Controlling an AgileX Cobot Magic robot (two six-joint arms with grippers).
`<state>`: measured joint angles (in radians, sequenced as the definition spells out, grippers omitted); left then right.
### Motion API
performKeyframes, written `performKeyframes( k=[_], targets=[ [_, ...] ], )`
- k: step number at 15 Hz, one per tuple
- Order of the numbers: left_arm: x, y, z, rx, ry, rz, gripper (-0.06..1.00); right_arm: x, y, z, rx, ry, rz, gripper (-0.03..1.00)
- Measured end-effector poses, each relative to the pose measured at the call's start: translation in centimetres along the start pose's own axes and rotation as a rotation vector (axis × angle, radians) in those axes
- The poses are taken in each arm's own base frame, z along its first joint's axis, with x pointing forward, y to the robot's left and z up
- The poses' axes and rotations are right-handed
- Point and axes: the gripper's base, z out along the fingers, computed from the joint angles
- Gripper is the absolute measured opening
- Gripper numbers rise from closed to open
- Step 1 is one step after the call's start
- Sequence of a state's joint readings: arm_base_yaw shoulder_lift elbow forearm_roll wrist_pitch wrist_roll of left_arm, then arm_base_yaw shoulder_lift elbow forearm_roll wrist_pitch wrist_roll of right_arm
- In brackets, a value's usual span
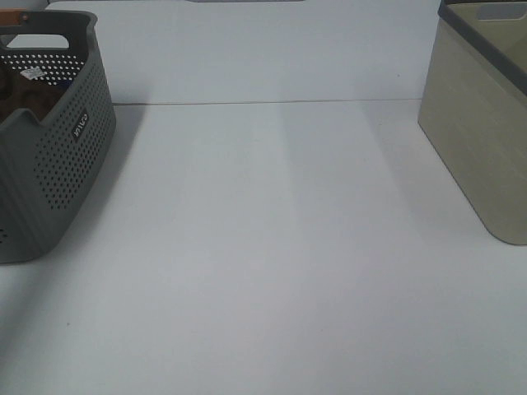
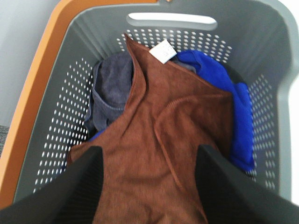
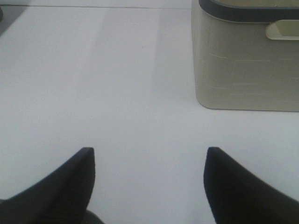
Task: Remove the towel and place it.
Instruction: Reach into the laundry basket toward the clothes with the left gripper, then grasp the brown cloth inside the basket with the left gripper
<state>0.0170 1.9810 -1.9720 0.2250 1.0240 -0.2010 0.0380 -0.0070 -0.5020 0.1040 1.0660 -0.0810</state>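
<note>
The large reddish-brown plush towel [image 2: 168, 140] lay bunched inside the grey perforated plastic basket [image 2: 70, 93], its small white care label [image 2: 163, 51] near the handle slot. It was draped over a bright blue cloth [image 2: 219, 79] and a dark grey-blue cloth [image 2: 110, 88]. The left gripper [image 2: 149, 154] hung over it, jaws spread. The basket stood at the left of the white worktop [image 1: 272, 247]. The right gripper [image 3: 150, 151], jaws spread too, hovered over the worktop near a beige rectangular bin [image 3: 243, 60] on the right.

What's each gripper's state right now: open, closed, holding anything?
Left gripper: open, jaws spread over the brown towel in the grey basket, gripping nothing.
Right gripper: open, empty, over the white table.
</note>
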Motion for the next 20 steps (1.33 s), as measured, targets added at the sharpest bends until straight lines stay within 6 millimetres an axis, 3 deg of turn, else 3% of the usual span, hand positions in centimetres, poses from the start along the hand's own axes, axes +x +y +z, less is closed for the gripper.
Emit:
performKeyframes(
  k=[3, 7, 11, 20],
  targets=[
    [-1.3, 1.3, 3.6, -0.002, 0.005, -0.071, 0.56, 0.0, 0.0, 0.0, 0.000, 0.000, 0.000, 0.64],
    [-1.4, 2.3, 9.2, -0.018, 0.040, -0.106, 0.56, 0.0, 0.0, 0.0, 0.000, 0.000, 0.000, 0.64],
    [-1.2, 3.5, 12.1, -0.026, 0.021, -0.130, 0.55, 0.0, 0.0, 0.0, 0.000, 0.000, 0.000, 0.64],
    [-0.5, 2.5, 17.0, 0.020, -0.074, -0.133, 0.51, 0.0, 0.0, 0.0, 0.001, 0.000, 0.000, 0.64]
  ],
)
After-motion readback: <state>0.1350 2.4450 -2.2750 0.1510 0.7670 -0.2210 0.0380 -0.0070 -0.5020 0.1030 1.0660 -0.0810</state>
